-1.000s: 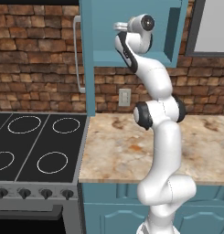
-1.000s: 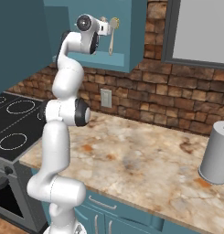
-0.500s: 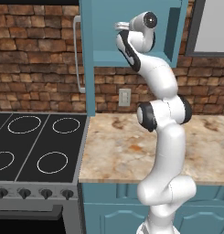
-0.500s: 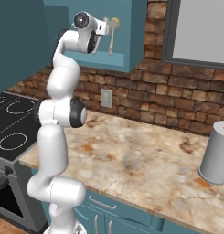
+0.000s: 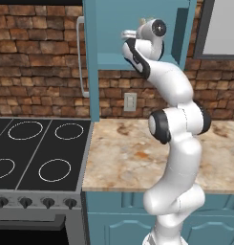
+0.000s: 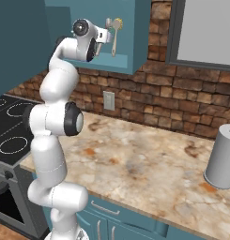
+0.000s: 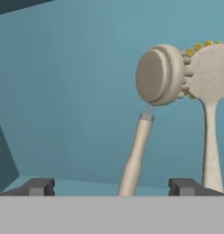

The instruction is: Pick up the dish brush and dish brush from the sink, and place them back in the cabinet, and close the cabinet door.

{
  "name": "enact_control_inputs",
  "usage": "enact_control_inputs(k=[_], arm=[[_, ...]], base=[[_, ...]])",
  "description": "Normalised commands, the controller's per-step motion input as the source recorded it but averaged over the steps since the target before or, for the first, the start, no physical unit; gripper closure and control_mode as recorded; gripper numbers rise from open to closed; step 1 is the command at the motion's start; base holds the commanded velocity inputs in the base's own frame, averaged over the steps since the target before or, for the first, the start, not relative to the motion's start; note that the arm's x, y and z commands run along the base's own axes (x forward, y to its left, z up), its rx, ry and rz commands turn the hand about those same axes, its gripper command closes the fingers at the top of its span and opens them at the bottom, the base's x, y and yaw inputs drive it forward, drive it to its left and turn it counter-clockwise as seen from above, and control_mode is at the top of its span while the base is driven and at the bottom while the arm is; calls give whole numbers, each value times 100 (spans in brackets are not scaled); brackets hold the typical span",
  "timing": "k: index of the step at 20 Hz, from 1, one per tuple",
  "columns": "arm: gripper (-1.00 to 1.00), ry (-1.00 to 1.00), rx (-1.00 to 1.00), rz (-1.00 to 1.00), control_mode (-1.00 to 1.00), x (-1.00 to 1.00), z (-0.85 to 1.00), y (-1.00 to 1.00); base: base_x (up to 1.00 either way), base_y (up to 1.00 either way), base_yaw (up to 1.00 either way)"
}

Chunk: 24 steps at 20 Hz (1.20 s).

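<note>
Two dish brushes stand upright on the shelf of the cabinet [image 6: 135,42]. One dish brush [image 7: 159,75] has a round beige head on a thin handle. The other dish brush [image 7: 213,77] shows yellow bristles behind its head and stands just to its right, also seen as the brush [image 6: 115,32]. My gripper [image 7: 112,187] is open, low in front of the brushes, with nothing between its fingers. In the right base view the gripper [image 6: 103,40] sits at the cabinet's mouth, left of the brushes. The cabinet door [image 5: 91,57] stands open. The sink is out of view.
A black stovetop [image 5: 37,153] lies to the left of the marble counter [image 5: 123,153]. A grey canister [image 6: 222,157] stands at the counter's right end. A wall outlet [image 5: 130,101] is below the cabinet, and a framed grey panel [image 6: 205,28] hangs to its right.
The arm's elbow has swung a little to the right and the hand has shifted slightly at the cabinet opening. Both brushes stand where they were.
</note>
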Motion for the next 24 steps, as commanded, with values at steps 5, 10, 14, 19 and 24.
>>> enact_control_inputs(k=[5, 10, 14, 19, 24], arm=[[-100, -10, 0, 0, -100, -29, -22, 0], [-100, -20, 0, 0, -100, -40, -3, 0], [-100, -22, 0, 0, -100, -49, 0, -1], [-100, -10, 0, -1, -100, -59, 0, -16], [-100, -3, 0, -4, -100, -64, 0, -23]], base=[[0, 0, 0], [0, 0, 0], [0, 0, 0], [0, 0, 0], [0, 0, 0]])
